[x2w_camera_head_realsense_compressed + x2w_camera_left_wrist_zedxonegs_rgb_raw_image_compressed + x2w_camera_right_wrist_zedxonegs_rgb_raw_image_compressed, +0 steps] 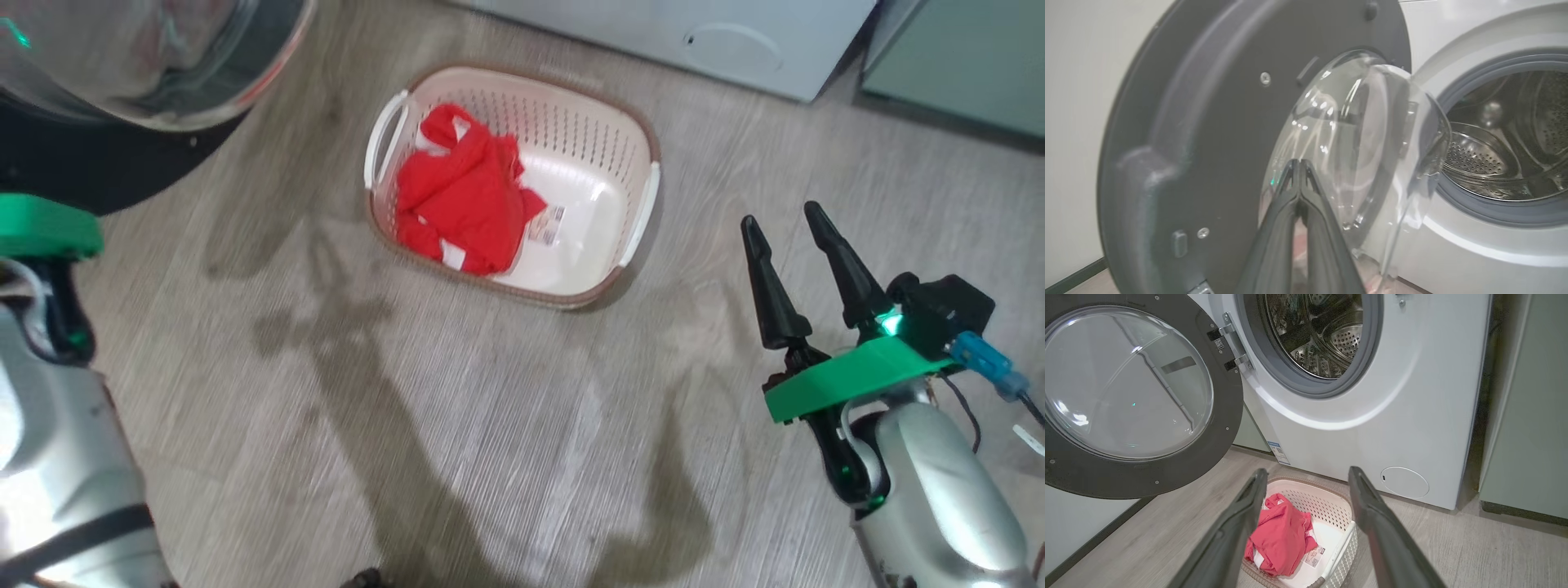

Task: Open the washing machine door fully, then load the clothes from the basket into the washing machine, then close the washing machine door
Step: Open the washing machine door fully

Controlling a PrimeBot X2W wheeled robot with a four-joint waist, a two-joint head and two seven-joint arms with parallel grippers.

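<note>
The washing machine door (1229,400) stands swung open to the left of the washing machine (1372,416), baring the steel drum (1323,335). My left gripper (1299,162) is shut and empty, its tips close to the door's (1208,122) clear glass bowl (1363,143); whether they touch it I cannot tell. The cream basket (571,122) sits on the floor before the machine (735,41), with the red clothes (461,196) heaped in its left half. My right gripper (782,214) is open to the basket's right, above the floor. From its wrist, the fingers (1307,470) frame the basket (1323,500) and clothes (1282,535).
A pale green cabinet (1527,416) stands right of the machine, with a dark gap between them. A plain wall (1069,122) lies behind the open door (98,163). Grey wood-look floor (490,425) spreads between my arms. My left forearm (57,457) is at lower left.
</note>
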